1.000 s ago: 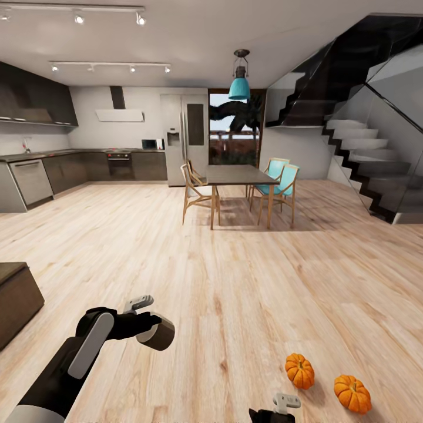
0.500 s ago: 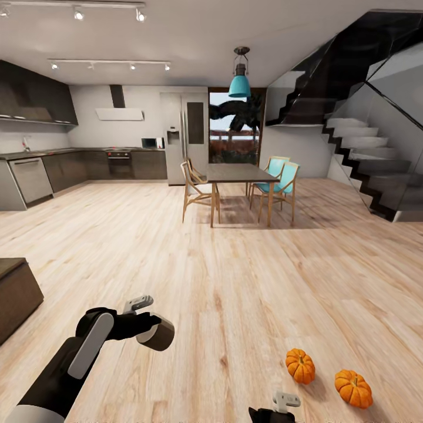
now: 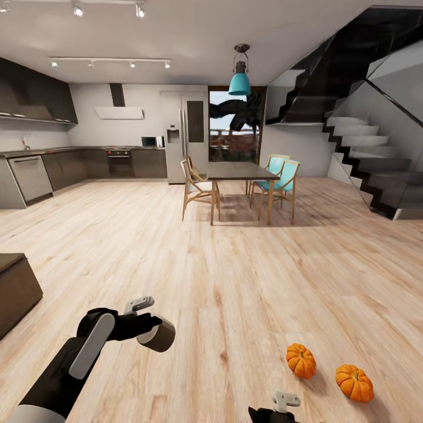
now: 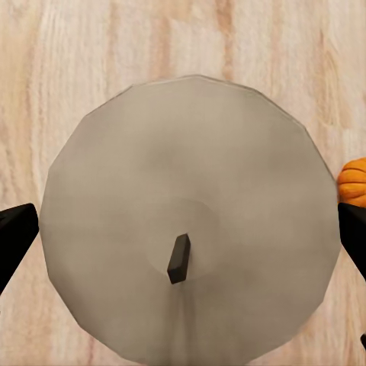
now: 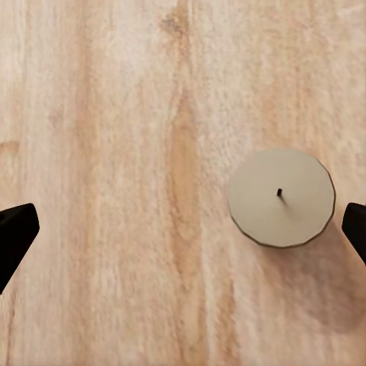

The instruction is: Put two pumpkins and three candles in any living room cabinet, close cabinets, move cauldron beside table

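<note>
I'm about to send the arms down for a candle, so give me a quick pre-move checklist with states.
1. Candle between left tool tips: ok, centred.
2. Left tool open: no, closed on the candle.
3. Second candle between right tool tips: ok, but off-centre.
4. Right tool open: ok.
5. Both pumpkins on the floor, clear of the arms: ok.
6. Cabinet open: cannot tell.

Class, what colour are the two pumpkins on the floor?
Orange pumpkins, clearest in the head view.
</note>
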{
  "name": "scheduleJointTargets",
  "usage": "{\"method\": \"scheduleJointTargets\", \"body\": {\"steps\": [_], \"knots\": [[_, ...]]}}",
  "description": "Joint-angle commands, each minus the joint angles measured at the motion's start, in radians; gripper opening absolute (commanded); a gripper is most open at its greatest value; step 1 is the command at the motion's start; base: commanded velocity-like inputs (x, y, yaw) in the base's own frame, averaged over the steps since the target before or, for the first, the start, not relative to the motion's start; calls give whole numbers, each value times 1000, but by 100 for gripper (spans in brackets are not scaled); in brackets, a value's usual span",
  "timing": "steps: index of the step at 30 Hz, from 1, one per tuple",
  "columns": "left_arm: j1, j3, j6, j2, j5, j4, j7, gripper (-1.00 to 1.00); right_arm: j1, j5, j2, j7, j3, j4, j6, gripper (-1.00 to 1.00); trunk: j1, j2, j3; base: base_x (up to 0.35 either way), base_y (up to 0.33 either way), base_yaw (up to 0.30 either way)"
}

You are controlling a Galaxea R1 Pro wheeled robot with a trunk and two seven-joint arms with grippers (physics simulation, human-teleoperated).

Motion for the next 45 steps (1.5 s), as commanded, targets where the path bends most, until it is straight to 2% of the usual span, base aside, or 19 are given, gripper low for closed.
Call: {"method": "scheduleJointTargets", "body": {"steps": [1,10,13,14,17,19,21,24,29,37,40,45], "knots": [[-1,-2,1,1,11,-1,11,-100,-1,-8,-1,1,4,-1,3,100,4,-8,-4,0,0,0],[-1,-3,1,1,11,-1,11,-100,-3,-18,-1,-4,-4,-14,23,100,38,-71,-32,0,0,0],[-1,-2,1,1,11,-1,11,-100,-9,-21,-1,-7,-8,-18,65,100,50,-92,-42,0,0,0],[-1,-2,1,1,11,-1,11,-100,-25,-22,-1,-11,-10,-21,109,100,54,-99,-45,0,0,0],[-1,-2,1,1,11,-1,11,-100,-68,-25,-1,-28,-12,-21,151,100,65,-120,-54,0,0,0],[-1,-3,1,1,11,-1,11,-100,-106,-29,0,-57,-12,-17,173,100,73,-134,-61,0,0,0],[-1,-2,1,1,11,-1,11,-100,-145,-36,1,-116,-11,-16,198,100,80,-148,-67,0,0,0],[-1,-3,1,1,11,-1,11,-100,-178,-45,1,-184,-11,-18,231,100,92,-169,-76,0,0,0],[-1,-3,1,1,11,-1,11,-100,-198,-62,3,-224,-11,-19,259,100,111,-204,-92,0,0,0],[-1,-4,0,0,11,-1,11,-100,-215,-66,8,-244,-11,-11,323,100,115,-206,-123,0,0,0],[-1,-4,0,-1,11,-1,12,-100,-218,-67,8,-294,-11,-10,341,100,116,-206,-134,0,0,0],[-1,-4,-1,-1,11,-1,13,-100,-218,-67,8,-326,-11,-10,347,100,118,-207,-154,0,0,0]]}}
